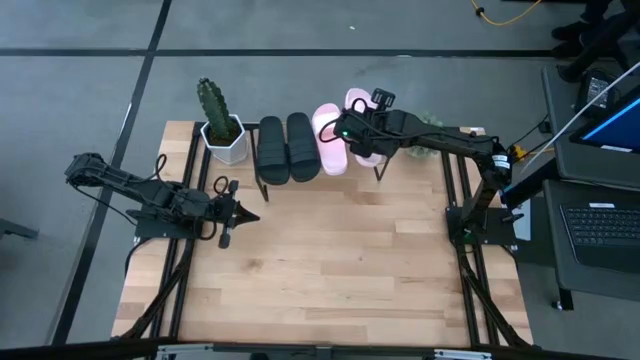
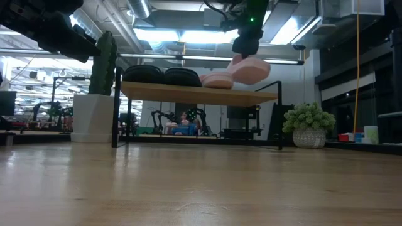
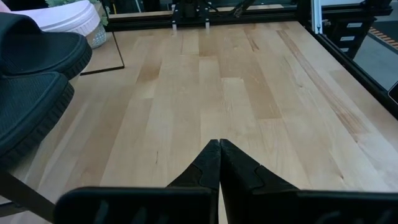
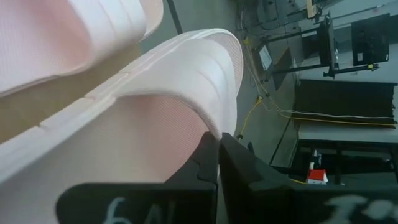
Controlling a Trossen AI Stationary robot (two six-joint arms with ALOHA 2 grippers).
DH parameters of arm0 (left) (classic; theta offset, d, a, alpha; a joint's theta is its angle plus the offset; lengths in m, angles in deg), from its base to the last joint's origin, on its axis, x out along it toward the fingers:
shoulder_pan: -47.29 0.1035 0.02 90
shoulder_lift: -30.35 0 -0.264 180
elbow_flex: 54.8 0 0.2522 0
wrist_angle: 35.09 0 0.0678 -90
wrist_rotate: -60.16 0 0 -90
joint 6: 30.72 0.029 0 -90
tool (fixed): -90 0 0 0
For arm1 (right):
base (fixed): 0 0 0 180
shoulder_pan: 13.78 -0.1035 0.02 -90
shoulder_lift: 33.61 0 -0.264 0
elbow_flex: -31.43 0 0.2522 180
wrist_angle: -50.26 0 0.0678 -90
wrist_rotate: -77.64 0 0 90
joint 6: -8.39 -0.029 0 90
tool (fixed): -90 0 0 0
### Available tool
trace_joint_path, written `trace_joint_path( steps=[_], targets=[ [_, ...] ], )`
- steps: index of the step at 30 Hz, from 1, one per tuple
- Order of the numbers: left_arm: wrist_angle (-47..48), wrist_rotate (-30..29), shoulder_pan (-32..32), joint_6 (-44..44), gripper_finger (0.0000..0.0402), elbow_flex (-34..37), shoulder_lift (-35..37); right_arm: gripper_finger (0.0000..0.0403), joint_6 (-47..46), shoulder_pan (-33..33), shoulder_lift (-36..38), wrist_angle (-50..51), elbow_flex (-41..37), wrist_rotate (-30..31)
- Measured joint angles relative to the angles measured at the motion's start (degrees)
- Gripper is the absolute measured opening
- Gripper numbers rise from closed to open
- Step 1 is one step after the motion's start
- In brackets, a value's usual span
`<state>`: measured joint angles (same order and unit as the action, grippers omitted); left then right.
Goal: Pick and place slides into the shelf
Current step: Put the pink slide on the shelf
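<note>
Two black slides (image 1: pixel 286 148) (image 2: pixel 162 75) lie side by side on the shelf's plank top (image 2: pixel 198 94). One pink slide (image 1: pixel 329 140) (image 2: pixel 217 80) rests flat next to them. The second pink slide (image 1: pixel 360 102) (image 2: pixel 252 69) hangs tilted over the shelf's right part, under my right gripper (image 1: pixel 352 130) (image 4: pixel 217 140), which is shut on it. My left gripper (image 1: pixel 243 213) (image 3: pixel 219 146) is shut and touches nothing. It hovers over the table's left part, nearer than the shelf. The left wrist view shows the black slides' soles (image 3: pixel 31 93). My right gripper comes from above, pointing down, and its fingers meet at the edge of the pink slide's wide strap (image 4: pixel 214 124). The slide is tilted, one end raised. Its lower end (image 2: pixel 231 78) is by the resting pink slide; I cannot tell whether they touch.
A cactus in a white pot (image 1: pixel 222 135) (image 2: pixel 94 116) stands at the shelf's left end. A small green plant in a pot (image 2: pixel 309 125) sits right of the shelf. Bare wooden tabletop (image 1: pixel 340 260) stretches between the shelf and the near edge. A laptop (image 1: pixel 600 230) lies beyond the table's right edge.
</note>
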<state>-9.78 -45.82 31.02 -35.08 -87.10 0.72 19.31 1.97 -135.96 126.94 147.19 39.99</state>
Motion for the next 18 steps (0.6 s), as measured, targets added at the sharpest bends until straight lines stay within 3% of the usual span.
trace_joint_path(
  steps=[18],
  targets=[
    [-0.02, 0.00, 0.02, -0.03, 0.0000, 0.00, 0.01, 0.0003, -1.73, 0.83, -0.04, -3.47, -4.84, -1.42]
  ],
)
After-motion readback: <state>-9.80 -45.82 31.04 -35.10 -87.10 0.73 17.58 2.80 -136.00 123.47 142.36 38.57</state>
